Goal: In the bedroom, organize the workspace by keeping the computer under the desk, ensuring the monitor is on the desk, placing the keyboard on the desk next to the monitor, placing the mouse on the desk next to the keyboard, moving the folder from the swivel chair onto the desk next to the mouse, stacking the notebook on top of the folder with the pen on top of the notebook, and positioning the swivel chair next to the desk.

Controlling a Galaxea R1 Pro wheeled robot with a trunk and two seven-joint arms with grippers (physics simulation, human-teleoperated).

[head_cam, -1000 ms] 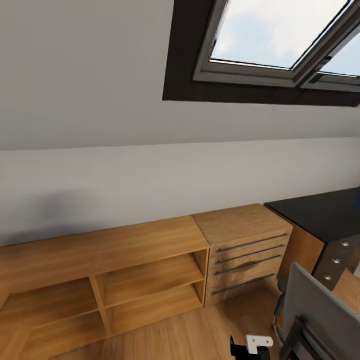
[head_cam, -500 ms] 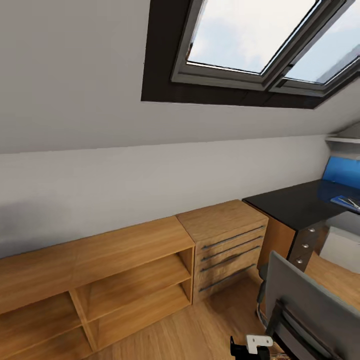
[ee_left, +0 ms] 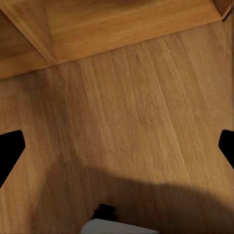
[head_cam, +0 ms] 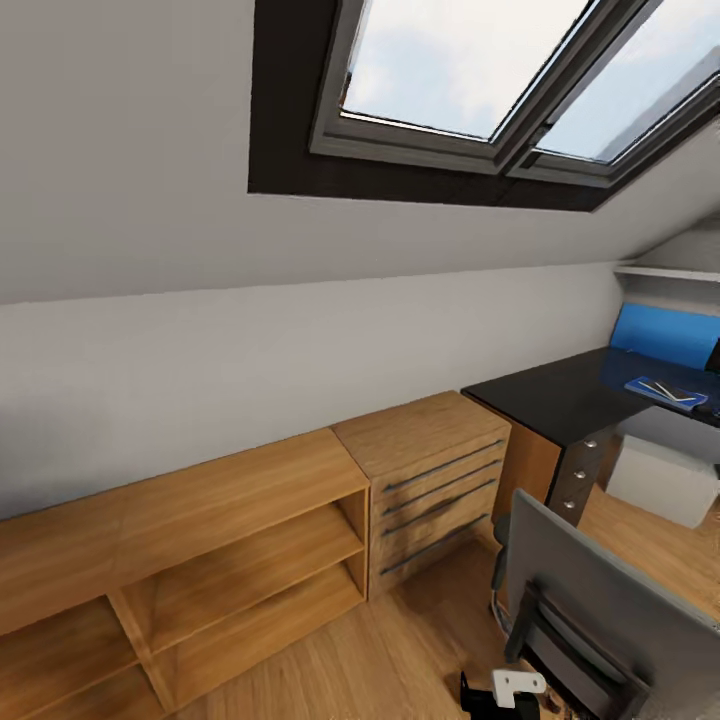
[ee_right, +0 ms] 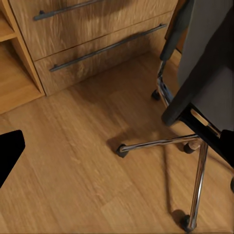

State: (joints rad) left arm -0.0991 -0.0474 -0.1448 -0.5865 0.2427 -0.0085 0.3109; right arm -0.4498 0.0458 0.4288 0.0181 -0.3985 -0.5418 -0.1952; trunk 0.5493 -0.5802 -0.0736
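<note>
The grey swivel chair (head_cam: 600, 610) stands low at the right of the head view with its back toward me. Its chrome wheeled base (ee_right: 161, 142) shows on the floor in the right wrist view. Past it, the black desk (head_cam: 555, 395) carries a flat blue folder (head_cam: 662, 390) with a paler thin thing on top, too small to name. Under the desk stands the light grey computer (head_cam: 660, 482). My left gripper (ee_left: 117, 151) hangs open over bare floor. My right gripper (ee_right: 117, 156) is open above the floor next to the chair base, holding nothing.
A wooden dresser (head_cam: 430, 478) with long handles stands between the desk and a low open wooden shelf unit (head_cam: 200, 560) along the wall. A blue wall panel (head_cam: 665, 335) runs behind the desk. Skylights (head_cam: 470, 70) sit in the sloped ceiling. Wooden floor (ee_left: 126, 122) lies below both grippers.
The whole head view has swung to the right, so the shelf and dresser slid left. More of the desk, the blue panel, the folder and the computer came into view.
</note>
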